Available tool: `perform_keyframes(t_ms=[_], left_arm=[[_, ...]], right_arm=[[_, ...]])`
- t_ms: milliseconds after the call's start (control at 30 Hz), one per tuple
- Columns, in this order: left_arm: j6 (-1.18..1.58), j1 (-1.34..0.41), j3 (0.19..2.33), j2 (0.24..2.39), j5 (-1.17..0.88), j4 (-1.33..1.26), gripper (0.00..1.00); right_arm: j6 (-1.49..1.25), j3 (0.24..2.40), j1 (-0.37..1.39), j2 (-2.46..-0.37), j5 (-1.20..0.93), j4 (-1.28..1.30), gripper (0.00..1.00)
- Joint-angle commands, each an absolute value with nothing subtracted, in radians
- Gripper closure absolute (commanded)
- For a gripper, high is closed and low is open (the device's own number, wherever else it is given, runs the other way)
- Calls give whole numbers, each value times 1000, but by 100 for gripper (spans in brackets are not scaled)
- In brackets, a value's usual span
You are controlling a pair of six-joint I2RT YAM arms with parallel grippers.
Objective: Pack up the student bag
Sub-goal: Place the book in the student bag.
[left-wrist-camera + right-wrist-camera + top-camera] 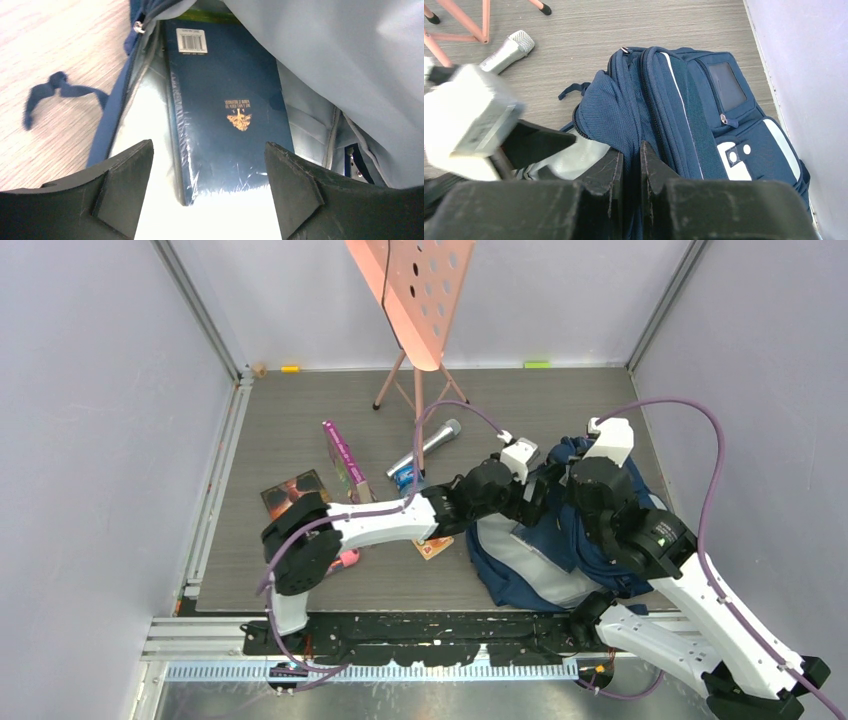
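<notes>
Now, the student bag (520,570) lies on the right half of the table (290,410), close beside the right wall (804,60), with its mouth turned toward the left arm. Inside it, a dark blue shrink-wrapped book (225,110) lies flat on the pale lining, barcode at the far end, and something green shows just past it. Into that opening reaches the left tool (209,150), fingers spread wide either side of the book's near end, a gap on both sides. Over at the rim, the right tool (631,152) is pinching a fold of the bag's navy fabric. The left wrist view shows the contents best; from above, the arms partly cover the mouth. Open table runs off to the left, where a silver microphone (432,443), a magenta book (345,455) and a dark booklet (293,490) lie apart from the bag.
</notes>
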State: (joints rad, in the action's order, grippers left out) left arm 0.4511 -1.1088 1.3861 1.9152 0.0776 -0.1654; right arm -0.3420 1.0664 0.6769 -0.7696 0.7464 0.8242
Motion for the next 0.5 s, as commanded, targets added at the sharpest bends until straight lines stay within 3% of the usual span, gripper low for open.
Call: perform_keyframes(t_ms=[0, 200, 467], left_arm=[[359, -1114, 1314, 1741, 230, -175, 14], [240, -1097, 1288, 1529, 416, 167, 1], [267, -843, 1298, 1348, 275, 578, 0]], right_arm=[[-330, 1086, 678, -730, 831, 740, 100], [-327, 1077, 678, -716, 864, 745, 100], [-324, 1065, 678, -721, 866, 742, 100]])
